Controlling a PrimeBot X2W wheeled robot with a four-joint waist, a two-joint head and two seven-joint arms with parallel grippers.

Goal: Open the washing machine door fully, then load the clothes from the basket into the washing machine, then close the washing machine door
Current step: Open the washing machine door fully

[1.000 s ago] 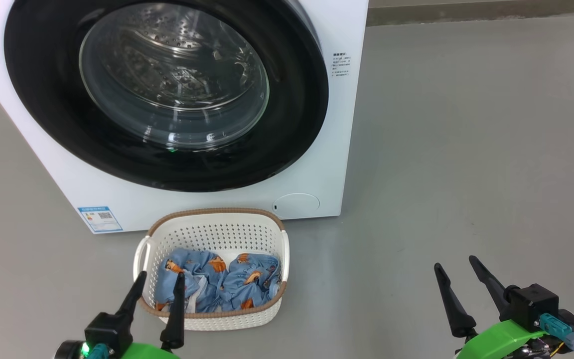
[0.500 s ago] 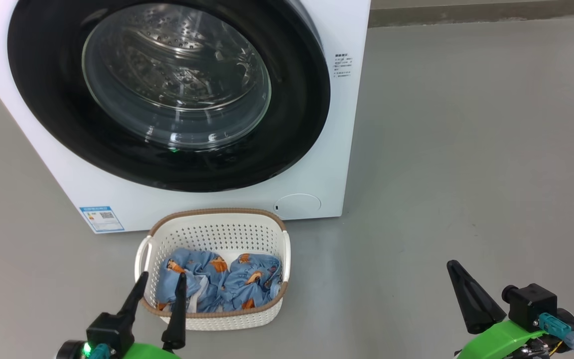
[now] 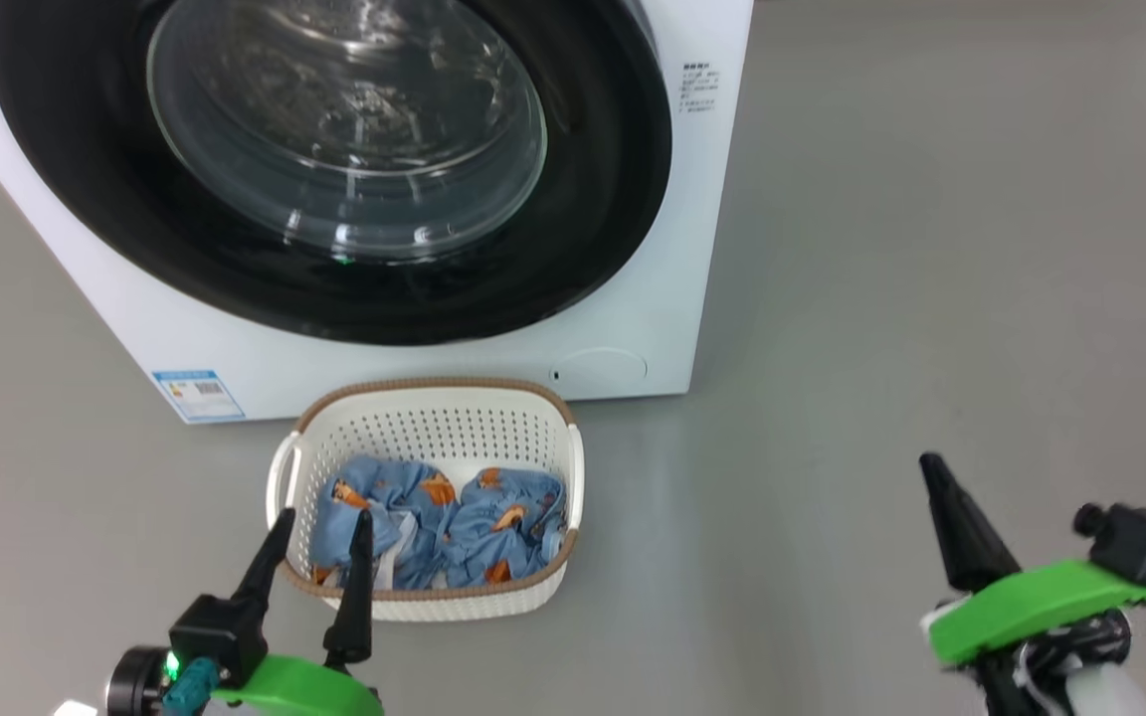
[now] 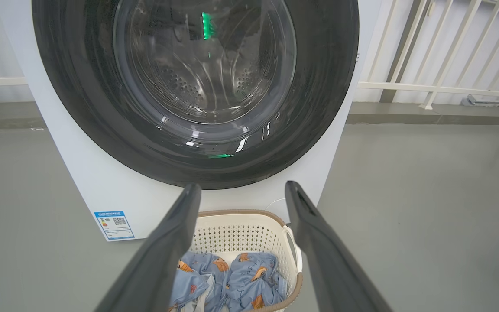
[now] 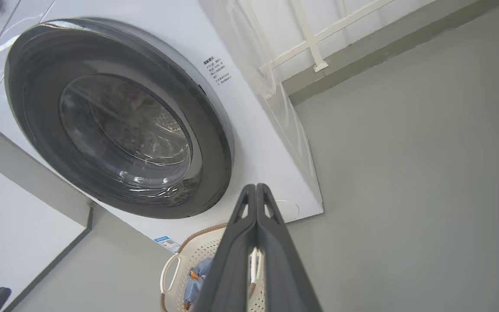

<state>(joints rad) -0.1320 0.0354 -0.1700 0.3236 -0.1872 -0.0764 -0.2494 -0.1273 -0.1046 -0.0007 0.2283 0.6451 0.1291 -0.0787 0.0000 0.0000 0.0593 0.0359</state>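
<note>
The white washing machine [image 3: 692, 249] [image 4: 80, 173] [image 5: 249, 112] stands ahead with its black-rimmed glass door [image 3: 334, 149] [image 4: 197, 78] [image 5: 115, 117] shut flat against the front. On the floor before it sits the cream basket [image 3: 434, 423] [image 4: 236, 229] [image 5: 184, 264] with the light blue printed clothes [image 3: 439, 522] [image 4: 232, 281] [image 5: 195, 281] bundled inside. My left gripper [image 3: 319, 527] [image 4: 241, 190] hangs open at the basket's near left rim, touching nothing. My right gripper [image 3: 931, 467] [image 5: 256, 187] is shut on nothing, over bare floor well to the right of the basket.
Grey floor [image 3: 931, 249] spreads wide to the right of the machine. A white railing [image 4: 440, 65] [image 5: 314, 39] runs along the wall behind. A blue energy label [image 3: 197, 394] sits low on the machine's front left, a round flap [image 3: 598, 366] low at the right.
My right gripper's fingers closed together and the arm shifted slightly. The head camera tilted, so the whole scene slid a little. The left gripper, basket and door stayed put.
</note>
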